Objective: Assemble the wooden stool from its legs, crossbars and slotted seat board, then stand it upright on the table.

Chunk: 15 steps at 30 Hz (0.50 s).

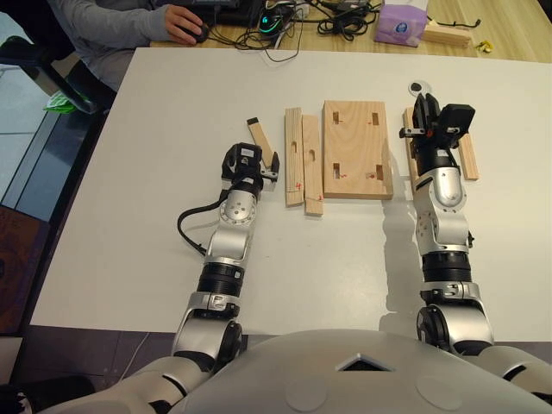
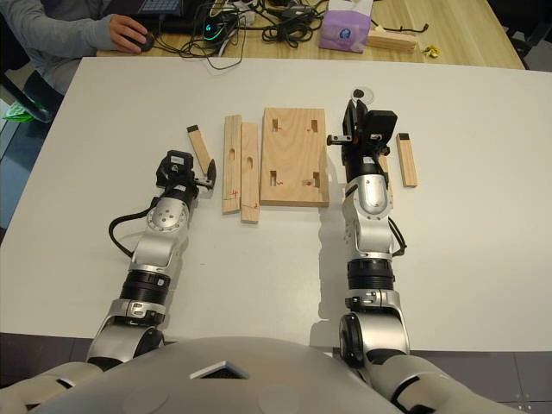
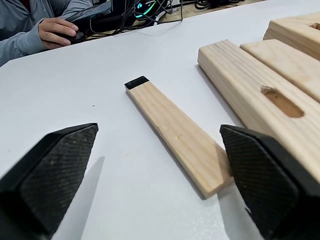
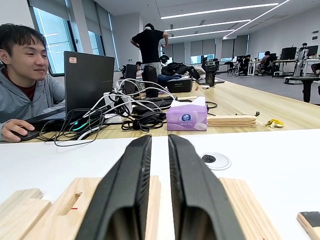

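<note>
Big white table (image 1: 155, 216) holds all the stool parts, lying flat and unassembled. Pale rectangular wooden seat board with four slots (image 1: 356, 148) sits mid-table. Two long pale wooden legs (image 1: 294, 155) lie side by side, touching, just left of the board. More pale wooden bars (image 4: 245, 200) lie side by side just right of the board, under the right arm.

Left gripper (image 1: 250, 162) is low over the table left of the legs. Its jaws are released and spread wide, straddling the near end of a short flat wooden crossbar with a black tip (image 3: 170, 127).

Right gripper (image 1: 423, 112) is above the right-hand bars. Its jaws are clenched to a thin gap with nothing between them.

A second short black-tipped wooden crossbar (image 2: 406, 159) lies just right of those bars.
</note>
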### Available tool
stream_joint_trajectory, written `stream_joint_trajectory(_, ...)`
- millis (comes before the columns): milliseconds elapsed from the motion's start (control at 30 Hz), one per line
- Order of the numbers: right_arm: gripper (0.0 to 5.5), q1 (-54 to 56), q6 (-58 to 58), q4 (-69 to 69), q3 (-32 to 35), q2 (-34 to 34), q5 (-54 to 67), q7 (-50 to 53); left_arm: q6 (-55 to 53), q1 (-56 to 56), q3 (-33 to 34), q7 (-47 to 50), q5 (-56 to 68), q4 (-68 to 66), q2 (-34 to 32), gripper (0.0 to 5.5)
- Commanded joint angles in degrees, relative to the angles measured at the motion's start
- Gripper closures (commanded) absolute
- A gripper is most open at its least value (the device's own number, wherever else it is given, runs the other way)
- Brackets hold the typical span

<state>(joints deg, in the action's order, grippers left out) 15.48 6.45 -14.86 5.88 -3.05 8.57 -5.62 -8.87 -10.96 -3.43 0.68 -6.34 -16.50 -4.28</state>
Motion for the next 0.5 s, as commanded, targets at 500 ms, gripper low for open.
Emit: stream_joint_trajectory(500, 4.89, 0.7, -0.3, -1.0, 0.0, -0.1, -0.4, 0.2, -8.8, -2.0, -1.0, -0.3, -1.1, 1.1, -0.1, 0.98)
